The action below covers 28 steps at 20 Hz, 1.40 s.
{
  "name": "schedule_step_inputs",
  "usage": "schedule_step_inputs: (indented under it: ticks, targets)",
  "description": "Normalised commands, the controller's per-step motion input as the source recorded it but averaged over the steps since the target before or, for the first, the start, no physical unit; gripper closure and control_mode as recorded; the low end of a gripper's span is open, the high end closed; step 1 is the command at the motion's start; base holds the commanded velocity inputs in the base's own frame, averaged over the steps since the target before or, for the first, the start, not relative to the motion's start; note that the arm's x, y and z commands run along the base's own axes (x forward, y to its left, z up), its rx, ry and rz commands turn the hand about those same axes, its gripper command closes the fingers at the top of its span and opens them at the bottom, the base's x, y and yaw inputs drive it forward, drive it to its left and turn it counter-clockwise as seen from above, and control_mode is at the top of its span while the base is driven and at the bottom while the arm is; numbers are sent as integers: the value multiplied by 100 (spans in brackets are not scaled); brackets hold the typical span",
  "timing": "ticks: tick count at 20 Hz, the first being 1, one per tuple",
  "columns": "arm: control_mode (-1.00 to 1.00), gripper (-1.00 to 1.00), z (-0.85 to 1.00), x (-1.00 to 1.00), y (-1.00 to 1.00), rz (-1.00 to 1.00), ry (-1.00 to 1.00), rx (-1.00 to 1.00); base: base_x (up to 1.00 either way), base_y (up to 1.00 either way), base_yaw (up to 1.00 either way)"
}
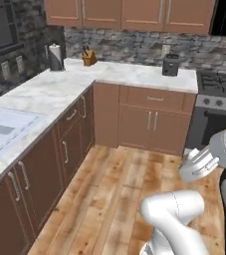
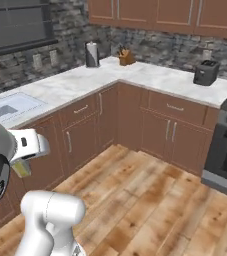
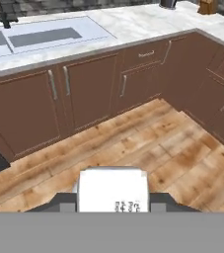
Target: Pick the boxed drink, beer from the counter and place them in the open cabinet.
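The boxed drink [image 3: 112,190], a small white carton with tiny dark print, sits squeezed tight between the two dark fingers of the claw [image 3: 112,197], up in the air over the wooden floor [image 3: 148,138]. Past the floor stand brown cupboard doors [image 3: 89,91]. On top runs the marbled bench [image 3: 133,22], with a pale sink [image 3: 39,34] set into its left part.

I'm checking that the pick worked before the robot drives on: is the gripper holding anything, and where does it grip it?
Yes. The gripper is shut on the boxed drink, a white carton, clamped by its two opposite sides; the fingertips themselves are hidden.
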Motion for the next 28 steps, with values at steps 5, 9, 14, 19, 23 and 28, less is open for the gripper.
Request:
schedule_step_inputs:
  ticks: [5,9,14,19,23,28]
  targets:
    - [100,100,0,0,0,0,0,0,0,0,60]
    - [100,100,0,0,0,0,0,0,0,0,61]
    - [100,100,0,0,0,0,0,0,0,0,59]
    - [100,100,0,0,0,0,0,0,0,0,59]
    - [100,100,0,0,0,0,0,0,0,0,59]
    - [100,100,0,0,0,0,0,0,0,0,59]
